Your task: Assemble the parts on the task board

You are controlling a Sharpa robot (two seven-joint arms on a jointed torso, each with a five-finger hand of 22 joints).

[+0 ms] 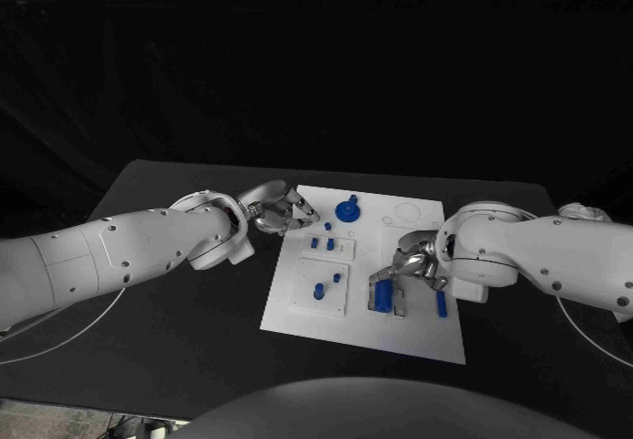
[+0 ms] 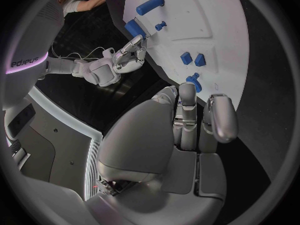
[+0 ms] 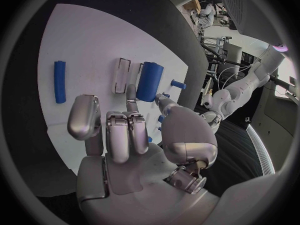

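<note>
The white task board (image 1: 423, 334) lies mid-table. On its right half lies a thick blue cylinder (image 1: 384, 295) beside a clear bracket (image 3: 121, 75). My right hand (image 1: 415, 265) reaches down to the cylinder (image 3: 149, 81) and pinches its near end between thumb and a finger, with the other fingers curled. A thin blue rod (image 1: 441, 304) lies just right of it. My left hand (image 1: 284, 212) hovers over the board's far left corner with its fingers loosely bent and nothing in them. Near it stand a blue knob (image 1: 347, 210) and two small blue pieces (image 1: 322, 244).
A blue peg (image 1: 318, 292) and a smaller blue stud (image 1: 337, 276) sit on a raised square plate on the board's left half. Black tabletop (image 1: 185, 329) surrounds the board on all sides.
</note>
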